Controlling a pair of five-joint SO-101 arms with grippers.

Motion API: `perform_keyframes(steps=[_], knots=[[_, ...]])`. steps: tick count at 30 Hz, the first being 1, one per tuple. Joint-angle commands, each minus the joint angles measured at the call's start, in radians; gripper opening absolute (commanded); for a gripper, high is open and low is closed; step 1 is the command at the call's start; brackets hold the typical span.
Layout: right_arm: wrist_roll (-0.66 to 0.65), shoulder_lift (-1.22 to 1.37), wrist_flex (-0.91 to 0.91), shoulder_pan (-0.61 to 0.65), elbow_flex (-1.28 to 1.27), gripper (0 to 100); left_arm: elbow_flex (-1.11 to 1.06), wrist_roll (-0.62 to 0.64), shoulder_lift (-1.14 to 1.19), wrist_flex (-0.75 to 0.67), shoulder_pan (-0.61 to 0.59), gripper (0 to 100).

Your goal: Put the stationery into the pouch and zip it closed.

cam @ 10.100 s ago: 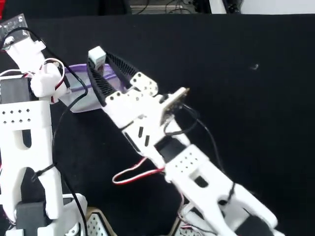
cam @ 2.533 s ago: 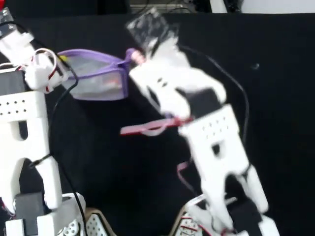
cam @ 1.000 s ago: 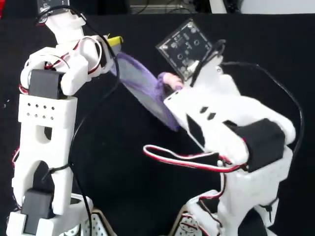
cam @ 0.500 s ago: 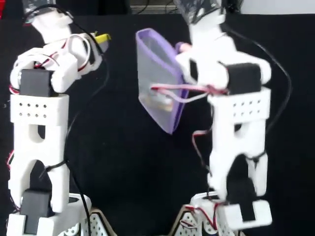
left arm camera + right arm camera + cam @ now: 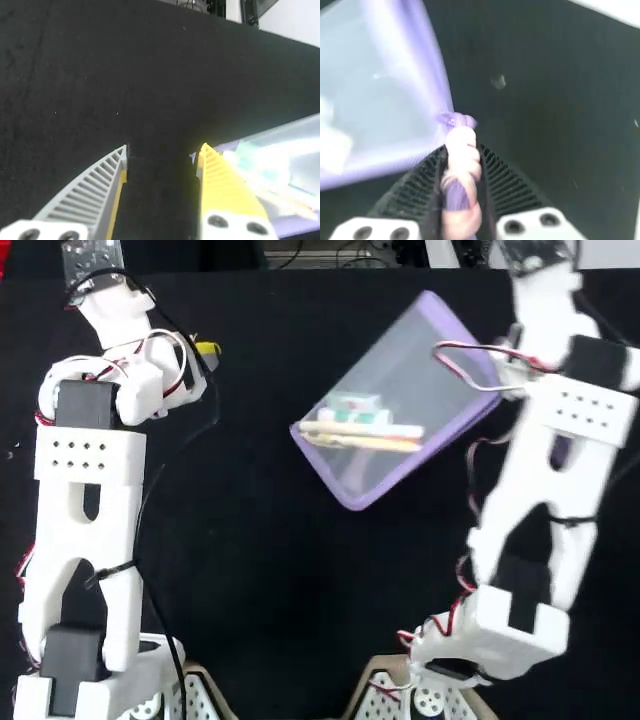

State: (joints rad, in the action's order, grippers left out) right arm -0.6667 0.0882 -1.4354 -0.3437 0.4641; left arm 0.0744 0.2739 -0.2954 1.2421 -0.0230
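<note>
The translucent pouch [image 5: 400, 390] with a purple rim hangs in the air over the middle of the black table, tilted. Stationery [image 5: 360, 425] lies inside it: pale sticks and a small green-and-white piece. In the right wrist view my right gripper [image 5: 461, 150] is shut on the pink and purple zipper pull [image 5: 462, 142] at the pouch's [image 5: 375, 100] corner. The right arm [image 5: 560, 410] stands at the pouch's right end. My left gripper [image 5: 162, 150] is open with nothing between its grey and yellow fingers [image 5: 220, 190]. It sits left of the pouch [image 5: 280, 155], apart from it, its yellow fingertip [image 5: 206, 348] showing.
The black table [image 5: 260, 560] lies bare below and in front of the pouch. Both arm bases stand at the near edge. Cables and equipment [image 5: 330, 252] sit beyond the table's far edge.
The right arm has swung right, carrying the pouch by its zipper pull, and the pouch now faces up. The left gripper, at the pouch's end a second ago, is now clear of it.
</note>
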Motion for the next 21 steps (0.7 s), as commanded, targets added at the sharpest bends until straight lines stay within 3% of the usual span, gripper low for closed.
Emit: perform_keyframes(steps=[1,6,11,17,21], knots=[[-0.221,-0.013,-0.121,-0.098,-0.018,1.1,-0.025,-0.009,-0.009,-0.020,0.044,23],[-0.318,-0.030,-0.307,-0.112,-0.025,1.1,-0.058,-0.011,-0.017,-0.018,0.101,23],[-0.324,-0.168,-0.324,-0.051,-0.159,1.1,-0.085,-0.011,-0.018,-0.008,0.090,23],[-0.318,-0.509,-0.322,0.195,-0.467,1.1,-0.182,-0.012,-0.112,0.020,0.088,23],[-0.138,-0.731,-0.290,0.399,-0.604,1.1,-0.275,-0.014,-0.269,0.017,0.088,23]])
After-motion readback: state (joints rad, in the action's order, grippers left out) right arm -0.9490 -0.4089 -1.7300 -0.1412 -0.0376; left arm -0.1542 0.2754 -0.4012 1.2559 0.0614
